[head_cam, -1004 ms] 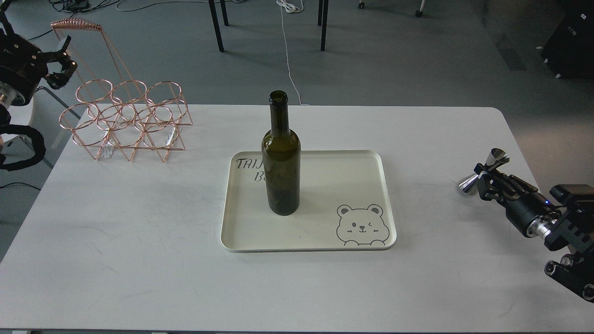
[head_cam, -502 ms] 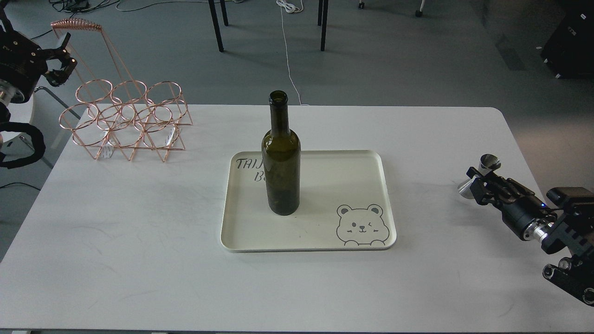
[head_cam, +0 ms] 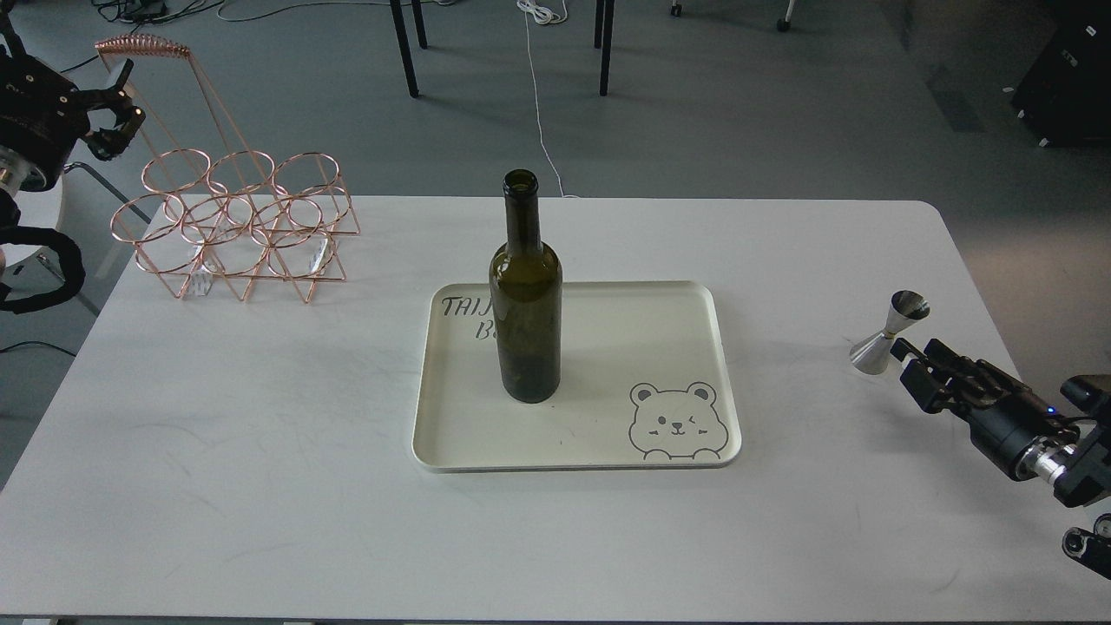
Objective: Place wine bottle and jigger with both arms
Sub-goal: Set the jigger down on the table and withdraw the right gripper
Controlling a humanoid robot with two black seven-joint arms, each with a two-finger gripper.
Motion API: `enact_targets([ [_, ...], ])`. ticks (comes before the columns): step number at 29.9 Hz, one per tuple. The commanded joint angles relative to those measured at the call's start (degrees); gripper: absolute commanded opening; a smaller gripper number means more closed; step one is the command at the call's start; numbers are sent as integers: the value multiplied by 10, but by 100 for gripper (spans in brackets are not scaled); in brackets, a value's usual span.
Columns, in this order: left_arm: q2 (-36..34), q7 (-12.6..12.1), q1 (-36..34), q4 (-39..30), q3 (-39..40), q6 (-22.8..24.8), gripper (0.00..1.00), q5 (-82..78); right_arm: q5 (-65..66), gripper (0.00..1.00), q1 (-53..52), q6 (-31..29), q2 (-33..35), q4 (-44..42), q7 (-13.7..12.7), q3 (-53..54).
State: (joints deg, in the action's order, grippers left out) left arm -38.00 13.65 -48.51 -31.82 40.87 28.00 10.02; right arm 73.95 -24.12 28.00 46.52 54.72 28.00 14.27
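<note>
The dark olive-green wine bottle [head_cam: 526,312] stands upright on the left half of a cream tray [head_cam: 642,347] in the middle of the white table. The silver jigger [head_cam: 890,333] stands upright on the table, well to the right of the tray. My right gripper [head_cam: 913,366] is just right of and below the jigger, open and apart from it. My left gripper [head_cam: 115,111] is off the table's far left corner, above the copper rack, open and empty.
A copper wire bottle rack [head_cam: 234,221] with a tall handle stands at the table's far left. The tray bears a bear drawing [head_cam: 675,421] at its front right. Chair legs and cables are on the floor beyond the table.
My right gripper lowered the tilted jigger, set it upright on the table, let go and drew back toward the lower right. My left gripper shifted slightly up.
</note>
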Motion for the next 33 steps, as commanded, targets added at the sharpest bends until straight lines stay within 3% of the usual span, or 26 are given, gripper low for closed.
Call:
enact_targets([
  [1, -6, -1, 1, -1, -1, 0, 98, -1, -28, 53, 14, 0, 56, 54, 0, 13],
  [7, -36, -15, -4, -12, -39, 0, 98, -1, -193, 58, 1, 0, 138, 102, 0, 17],
  [17, -98, -16, -9, -141, -80, 0, 98, -49, -370, 63, -116, -8, 140, 86, 0, 28],
  [23, -154, -13, -9, -253, -79, 0, 98, -141, -497, 63, -176, -206, 104, -7, 0, 67],
  [30, -219, -10, -7, -391, -80, 0, 98, -248, -615, 63, -227, -445, -31, -256, 0, 142],
  [33, -233, -7, -6, -448, -74, 0, 98, -346, -659, 77, -228, -523, -75, -326, 0, 166],
])
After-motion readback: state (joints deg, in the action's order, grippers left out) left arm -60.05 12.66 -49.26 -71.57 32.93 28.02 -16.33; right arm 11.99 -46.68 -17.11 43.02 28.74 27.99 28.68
